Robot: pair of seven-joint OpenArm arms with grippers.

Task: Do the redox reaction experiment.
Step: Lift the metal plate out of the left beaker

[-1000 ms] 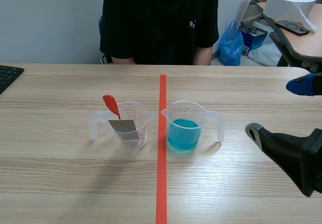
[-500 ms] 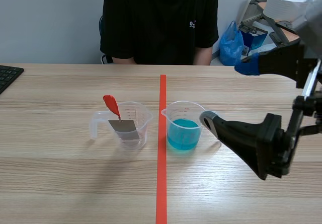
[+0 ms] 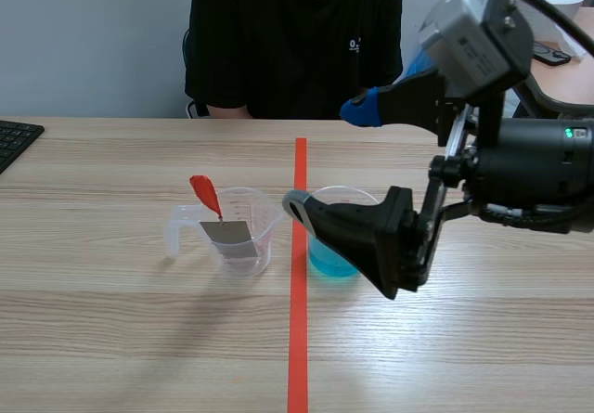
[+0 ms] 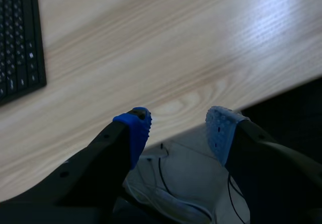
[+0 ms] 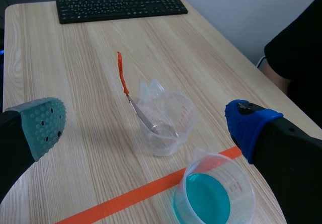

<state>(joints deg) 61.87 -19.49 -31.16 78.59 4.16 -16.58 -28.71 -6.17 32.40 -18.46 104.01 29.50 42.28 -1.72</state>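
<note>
Right end effector (image 5: 146,123), spread wide, hovers over the blue-liquid beaker (image 5: 206,199).

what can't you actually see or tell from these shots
- Blue cup: scene view, partly behind the right gripper; right wrist view, near side cut off by the edge.
- Liquid in the clear cup: too faint in both views.
- Left gripper: outside the scene view, seen only in its own.

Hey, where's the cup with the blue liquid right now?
In the scene view the blue-liquid cup stands mid-table, just right of the orange-red tape line, opposite the clear cup holding a red-handled tool.
</note>
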